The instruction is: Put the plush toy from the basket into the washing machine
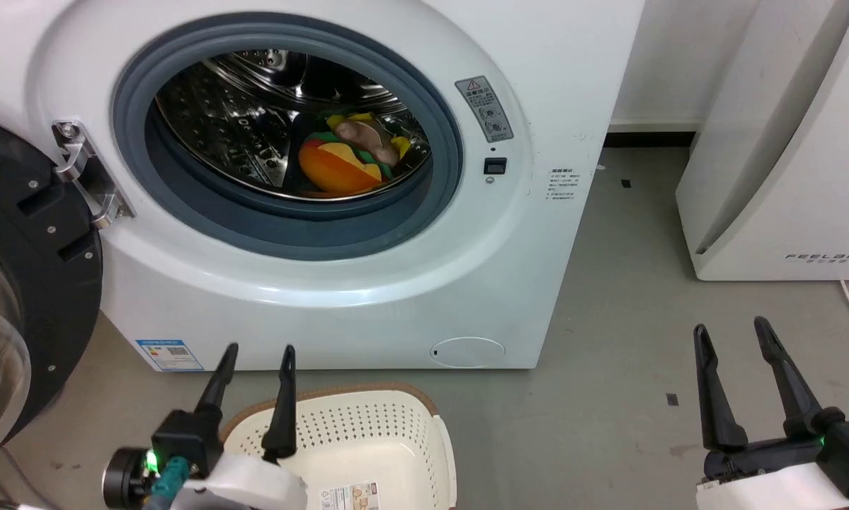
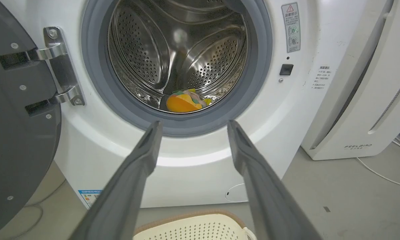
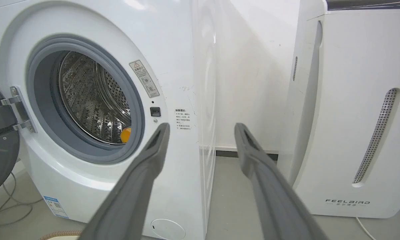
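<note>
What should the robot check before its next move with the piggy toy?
1. The toy lies in the drum of the washer: ok.
2. The toy is past the gasket: ok, as far as it shows.
3. The left tool is open and holds nothing: ok.
4. The right tool is open and holds nothing: ok.
5. The basket has nothing left in it: cannot tell, part is cut off.
6. The door is shut: not ok, it stands open.
</note>
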